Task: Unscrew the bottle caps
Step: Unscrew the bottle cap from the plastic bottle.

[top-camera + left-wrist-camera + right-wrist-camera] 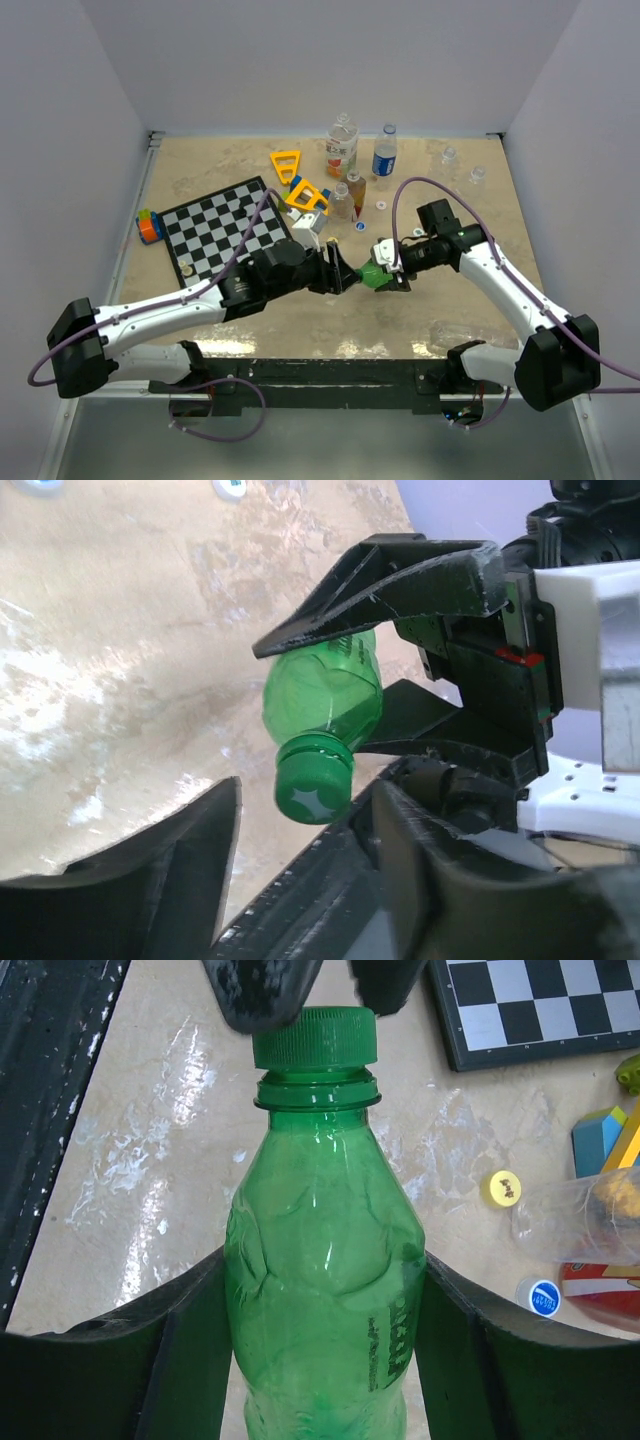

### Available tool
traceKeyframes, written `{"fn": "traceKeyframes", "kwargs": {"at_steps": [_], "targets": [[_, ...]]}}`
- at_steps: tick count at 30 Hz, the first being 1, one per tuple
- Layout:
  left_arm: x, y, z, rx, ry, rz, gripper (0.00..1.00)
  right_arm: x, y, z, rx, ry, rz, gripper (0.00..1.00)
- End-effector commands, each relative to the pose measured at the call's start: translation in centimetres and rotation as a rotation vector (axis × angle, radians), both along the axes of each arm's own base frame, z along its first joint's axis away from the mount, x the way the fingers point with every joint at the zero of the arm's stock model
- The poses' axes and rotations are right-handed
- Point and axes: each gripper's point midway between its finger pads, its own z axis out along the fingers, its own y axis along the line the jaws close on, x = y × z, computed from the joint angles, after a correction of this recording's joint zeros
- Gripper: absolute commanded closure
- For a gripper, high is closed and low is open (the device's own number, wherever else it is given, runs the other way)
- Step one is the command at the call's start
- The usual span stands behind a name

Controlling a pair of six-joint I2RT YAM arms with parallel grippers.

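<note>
Clamping the green bottle by its body, our right gripper holds it above the near edge's middle; our left gripper straddles the green cap, jaws apart.

The green bottle is glossy translucent plastic, its cap ribbed.

Plain pale lavender walls enclose a glossy, mottled beige table on three sides.
</note>
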Motion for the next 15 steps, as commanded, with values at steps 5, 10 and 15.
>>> {"fn": "traceKeyframes", "kwargs": {"at_steps": [5,10,15], "targets": [[-0.3,1.9,4.0,-0.063,-0.282,-0.094,0.0,-0.6,-0.2,-0.5,-0.019,0.033,0.002,1.0],[-1.2,3.4,3.5,-0.006,-0.345,-0.145,0.0,-0.6,-0.2,-0.5,-0.02,0.032,0.001,1.0],[-3.2,4.6,5.4,-0.011,-0.558,-0.282,0.0,-0.6,-0.2,-0.5,-0.018,0.03,0.002,1.0]]}}
